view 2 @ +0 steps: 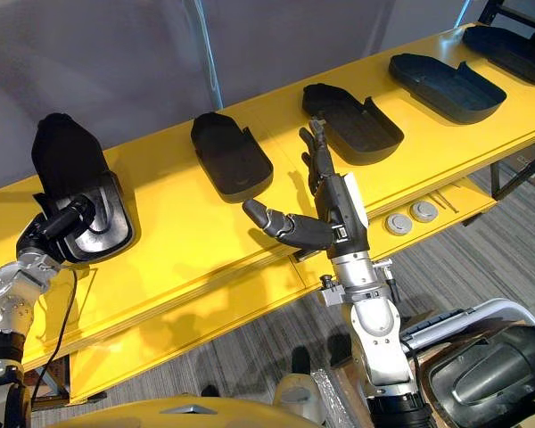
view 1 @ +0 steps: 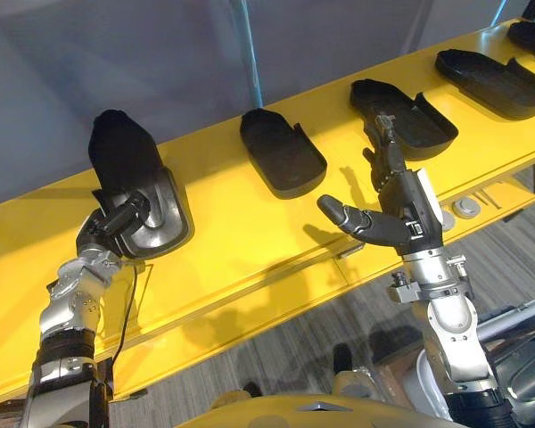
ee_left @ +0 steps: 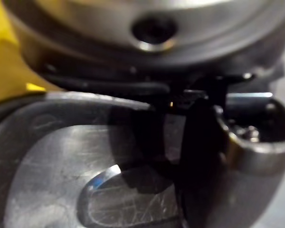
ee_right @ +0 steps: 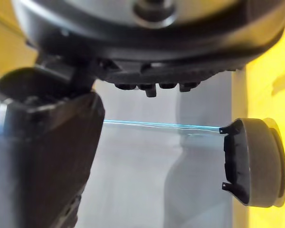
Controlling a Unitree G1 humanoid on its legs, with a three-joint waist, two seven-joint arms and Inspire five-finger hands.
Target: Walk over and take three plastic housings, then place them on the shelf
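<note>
**Inspector:** Where do the housings stand?

**Assessor:** Black plastic housings lie in a row on the yellow worktop [view 1: 250, 241]. The leftmost housing [view 1: 152, 209] seems tilted and has a grey sheen inside. The left robot hand [view 1: 116, 221] is curled over its near rim. The right robot hand [view 1: 394, 221] hangs spread, thumb out, holding nothing. It is just in front of the second housing [view 1: 281, 152] and the third housing [view 1: 401, 111].

**Inspector:** How will they handle?

**Assessor:** They are judged light, stiff and smooth-shelled, so liable to slip. The raised rim offers the surest hold.

**Inspector:** Any obstructions?

**Assessor:** Two round metal discs [view 2: 422, 210] sit on the lower ledge near the right robot hand, clear of the row. Neighbouring housings stand apart, leaving room for fingers between them.
</note>
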